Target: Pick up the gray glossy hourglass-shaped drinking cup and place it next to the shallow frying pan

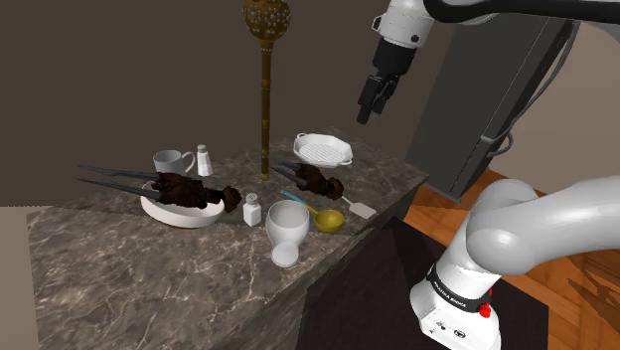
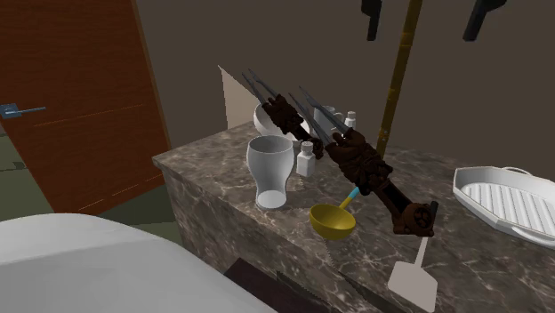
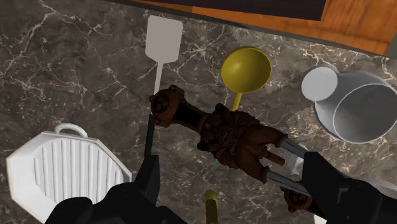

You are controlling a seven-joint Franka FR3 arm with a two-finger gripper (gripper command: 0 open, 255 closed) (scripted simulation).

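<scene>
Dark veined marble countertop, and right at its near edge in the shoulder view stands the pale grey hourglass cup, upright, nothing touching it. At its three o'clock, just beside it, there's a yellow ladle, and a white spatula lies a shade beyond that. At the cup's ten o'clock sits a small white shaker. Further out the same way is a white plate with a dark two-pronged fork lying on it. Another dark two-pronged fork lies at the cup's one o'clock. Behind the plate are a white mug and a second shaker. On the far side, the white ribbed pan is at the cup's twelve-to-one o'clock, well apart from it. A gold lamp pole rises at the pan's nine o'clock. High over the pan hangs the black gripper. In the wrist view its fingers are spread wide and grip nothing.
</scene>
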